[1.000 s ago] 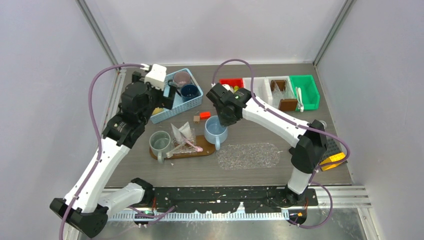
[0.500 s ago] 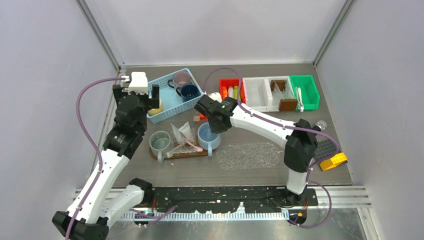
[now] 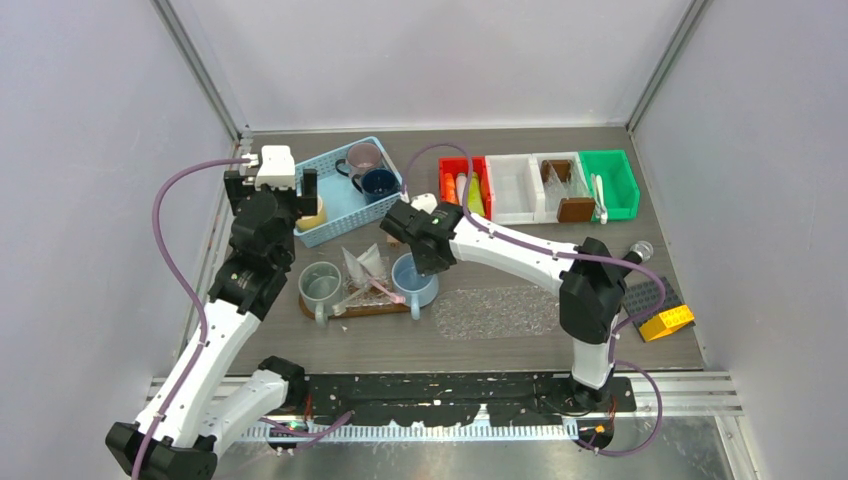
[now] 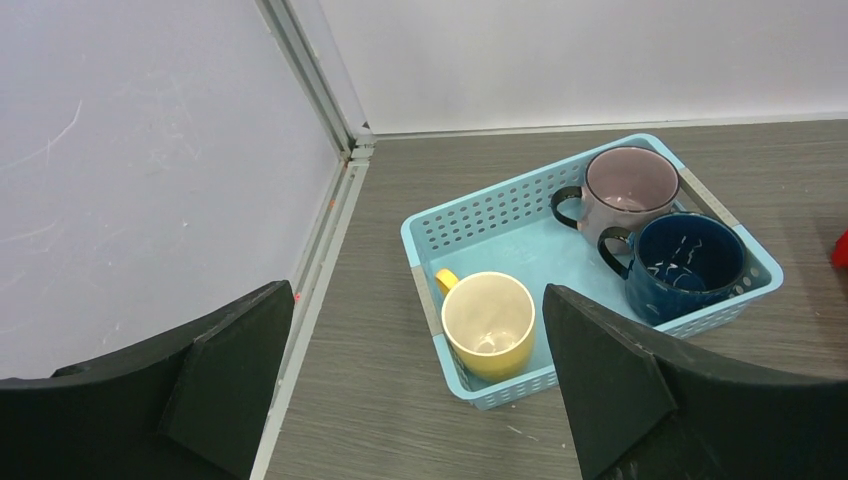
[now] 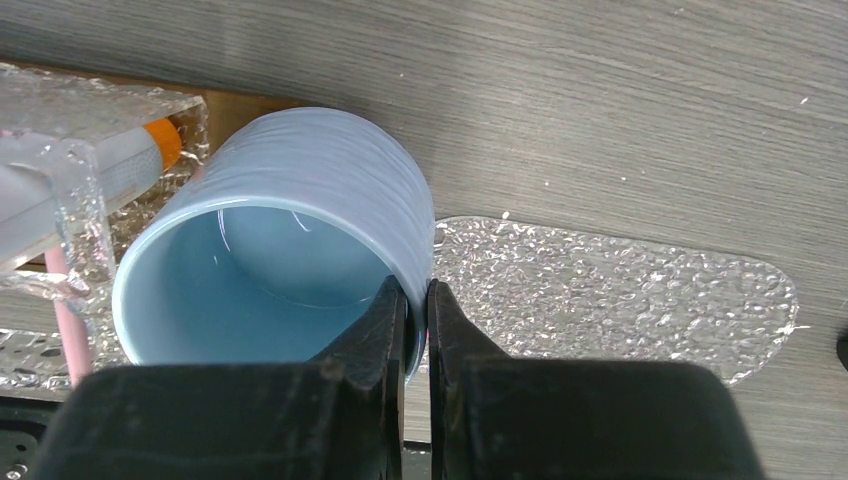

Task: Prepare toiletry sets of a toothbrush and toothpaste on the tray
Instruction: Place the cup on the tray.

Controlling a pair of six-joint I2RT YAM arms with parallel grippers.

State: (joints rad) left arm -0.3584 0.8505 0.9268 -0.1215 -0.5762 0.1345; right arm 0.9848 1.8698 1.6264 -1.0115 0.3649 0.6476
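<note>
My right gripper (image 5: 417, 305) is shut on the rim of the light blue mug (image 5: 270, 265), one finger inside and one outside. In the top view the mug (image 3: 413, 278) sits at the right end of the brown tray (image 3: 380, 308). A grey-green mug (image 3: 320, 283) stands at the tray's left end. Between them lie clear packets with a pink toothbrush (image 3: 385, 291) and an orange-capped tube (image 5: 120, 170). My left gripper (image 4: 420, 390) is open and empty above the table beside the blue basket (image 4: 470, 215), which holds cream-yellow (image 4: 490, 322), navy (image 4: 688, 263) and mauve (image 4: 630, 188) mugs.
Red (image 3: 464, 192), white (image 3: 510, 187) and green (image 3: 610, 180) bins line the back; the red one holds toothpaste tubes. A clear bubble mat (image 3: 495, 311) lies right of the tray. A small brown block (image 3: 393, 238) lies behind the tray. A yellow and black object (image 3: 660, 320) sits at right.
My right gripper has carried the light blue mug leftward and nearer, onto the tray's right end. My left arm swung back and left from over the basket, then held still.
</note>
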